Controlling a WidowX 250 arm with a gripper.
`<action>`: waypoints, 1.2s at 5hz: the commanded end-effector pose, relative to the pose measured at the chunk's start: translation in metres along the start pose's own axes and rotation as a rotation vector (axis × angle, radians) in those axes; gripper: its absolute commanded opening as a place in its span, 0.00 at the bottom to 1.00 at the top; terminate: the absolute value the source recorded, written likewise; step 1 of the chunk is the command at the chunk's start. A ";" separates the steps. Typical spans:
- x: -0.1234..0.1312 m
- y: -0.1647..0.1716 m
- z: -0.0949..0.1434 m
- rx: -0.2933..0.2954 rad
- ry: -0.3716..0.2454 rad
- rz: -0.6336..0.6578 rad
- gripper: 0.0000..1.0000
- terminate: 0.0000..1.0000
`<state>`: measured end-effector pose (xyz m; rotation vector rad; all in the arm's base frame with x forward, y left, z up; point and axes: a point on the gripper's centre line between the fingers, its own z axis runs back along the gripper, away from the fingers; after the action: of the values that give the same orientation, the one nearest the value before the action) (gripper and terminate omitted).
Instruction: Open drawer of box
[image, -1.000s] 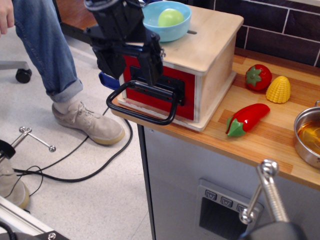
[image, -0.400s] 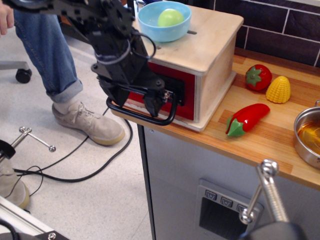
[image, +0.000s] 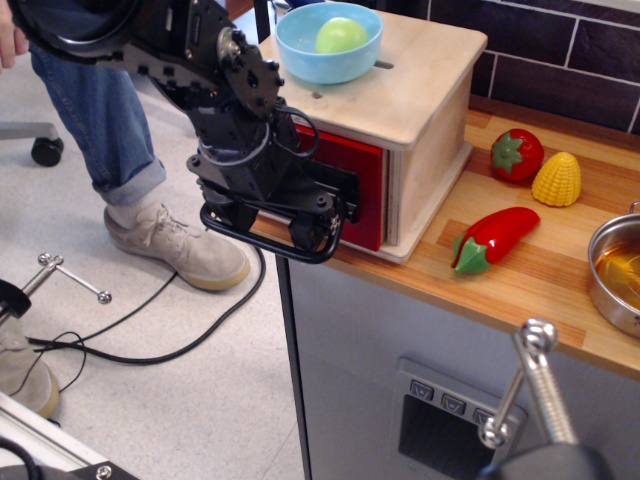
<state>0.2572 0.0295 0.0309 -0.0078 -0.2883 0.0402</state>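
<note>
The pale wooden box stands on the left end of the wooden counter. Its drawer, with a glossy red front, sticks out a little from the box's front face. The black loop handle hangs off the counter's left edge. My black gripper comes in from the upper left and reaches down inside the handle's loop, behind the outer bar, its fingers wide open. The arm hides the left part of the red front.
A blue bowl holding a green ball sits on the box. A toy tomato, corn, red pepper and a steel pot lie to the right. A person's leg stands at left.
My gripper came down from in front of the box into the handle's loop and stayed open. Handle and red front have moved left and outward from the box.
</note>
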 end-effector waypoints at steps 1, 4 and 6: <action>-0.043 -0.001 0.005 -0.010 0.142 -0.046 1.00 0.00; -0.111 -0.002 0.016 -0.016 0.289 -0.089 1.00 0.00; -0.128 -0.002 0.029 -0.039 0.322 -0.141 1.00 0.00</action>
<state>0.1605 0.0272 0.0328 -0.0085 -0.1213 0.0003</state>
